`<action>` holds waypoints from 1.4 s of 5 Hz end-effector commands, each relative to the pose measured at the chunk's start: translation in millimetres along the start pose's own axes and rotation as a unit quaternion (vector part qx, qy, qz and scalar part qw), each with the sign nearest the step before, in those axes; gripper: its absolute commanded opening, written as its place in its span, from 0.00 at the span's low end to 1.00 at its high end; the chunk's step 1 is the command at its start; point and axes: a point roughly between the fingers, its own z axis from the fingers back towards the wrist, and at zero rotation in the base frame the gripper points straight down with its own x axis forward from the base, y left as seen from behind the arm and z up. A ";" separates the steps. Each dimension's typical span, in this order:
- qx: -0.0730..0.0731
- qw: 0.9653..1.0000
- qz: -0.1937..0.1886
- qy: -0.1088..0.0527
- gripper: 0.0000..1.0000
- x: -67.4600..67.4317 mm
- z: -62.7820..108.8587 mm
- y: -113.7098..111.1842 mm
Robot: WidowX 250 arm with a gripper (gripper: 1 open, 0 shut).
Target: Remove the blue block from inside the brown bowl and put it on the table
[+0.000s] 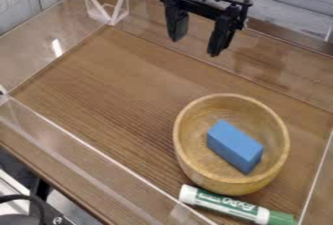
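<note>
A: Where does the blue block (235, 145) sit?

B: It lies inside the brown bowl (190, 124), on the bowl's floor, turned at a slant. The bowl stands on the table (117, 83), toward the lower right corner.

A: And the gripper (197, 34)?

B: It hangs at the top of the view, well apart from the bowl, pointing down. Its two dark fingers (173, 24) stand spread with clear space between them, and nothing is held. The arm above it is cut off by the top edge.

A: Anything else hard to read?

B: A green-and-white marker (239, 205) lies just beside the bowl's near rim; apart from the large EXPO, its printing is too small to make out. The clear acrylic walls (53, 141) show mostly as glints, and the dark parts at the lower left corner cannot be identified.
</note>
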 end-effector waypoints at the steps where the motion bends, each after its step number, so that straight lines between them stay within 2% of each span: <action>1: -0.004 0.999 0.034 0.005 1.00 -6.4 -5.5 -7.4; 2: -0.011 0.995 0.099 -0.002 1.00 -19.1 -7.8 -23.7; 3: -0.021 0.983 0.180 -0.013 1.00 -30.9 -6.9 -43.0; 4: -0.036 0.965 0.260 -0.026 1.00 -37.1 -9.8 -63.4; 5: -0.050 0.939 0.338 -0.037 1.00 -38.9 -14.4 -74.4; 6: -0.058 0.922 0.381 -0.038 1.00 -41.3 -21.7 -80.3; 7: -0.061 0.915 0.398 -0.040 1.00 -42.7 -31.0 -84.1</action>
